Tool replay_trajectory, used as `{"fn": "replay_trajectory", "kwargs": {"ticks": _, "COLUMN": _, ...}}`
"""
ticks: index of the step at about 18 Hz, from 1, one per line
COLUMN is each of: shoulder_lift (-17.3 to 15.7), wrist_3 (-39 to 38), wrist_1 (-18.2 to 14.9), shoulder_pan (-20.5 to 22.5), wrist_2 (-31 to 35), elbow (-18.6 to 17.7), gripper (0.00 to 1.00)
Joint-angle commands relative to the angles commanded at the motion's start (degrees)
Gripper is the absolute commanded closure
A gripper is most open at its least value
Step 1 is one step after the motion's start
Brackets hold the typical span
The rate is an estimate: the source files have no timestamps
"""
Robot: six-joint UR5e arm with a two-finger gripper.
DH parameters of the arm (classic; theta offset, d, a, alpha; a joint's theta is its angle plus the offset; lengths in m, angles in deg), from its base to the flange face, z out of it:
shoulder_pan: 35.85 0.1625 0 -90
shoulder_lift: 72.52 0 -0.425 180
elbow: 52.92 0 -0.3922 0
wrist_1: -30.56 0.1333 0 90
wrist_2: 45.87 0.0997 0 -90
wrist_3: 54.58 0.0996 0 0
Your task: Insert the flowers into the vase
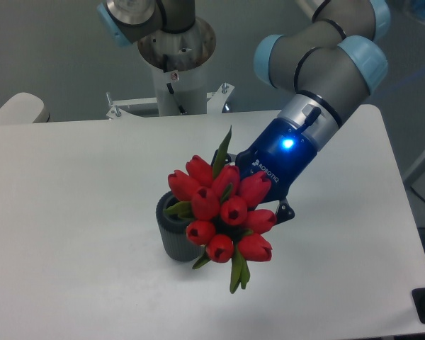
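The gripper (249,212) sits behind the flowers (223,210), and its fingertips are hidden by the buds. Only a dark finger link shows, at the lower right beside the bunch. How far the jaws stand apart cannot be seen, but the bunch hangs off the table in front of them, so they appear to be pinched on its stems.

The flowers face the camera, tipped toward the lower left from the gripper's blue body. About 9 red buds are packed tight; 1 green leaf sticks up at the top and 2 or 3 hang down below the bunch.

The vase (174,232) stands upright on the white table (71,212), at the bunch's lower left. The buds overlap its right side and hide part of its mouth; the left rim and ribbed wall are in clear view. Whether any stem reaches into the mouth cannot be told.

The arm (319,64) comes in from the upper right, its grey links and pale blue joint caps slanting down and to the left toward the table's middle. A blue light glows on the wrist. The robot's base (176,57) stands behind the table's far edge.
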Motion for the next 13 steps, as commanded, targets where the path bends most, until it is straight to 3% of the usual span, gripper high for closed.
{"fn": "replay_trajectory", "kwargs": {"ticks": 10, "shoulder_lift": -0.52, "wrist_3": 0.00, "wrist_1": 0.88, "shoulder_pan": -0.09, "wrist_2": -0.70, "elbow": -0.79, "gripper": 0.65}}
{"fn": "replay_trajectory", "kwargs": {"ticks": 13, "shoulder_lift": -0.96, "wrist_3": 0.17, "wrist_1": 1.05, "shoulder_pan": 0.52, "wrist_2": -3.07, "elbow": -2.63, "gripper": 0.65}}
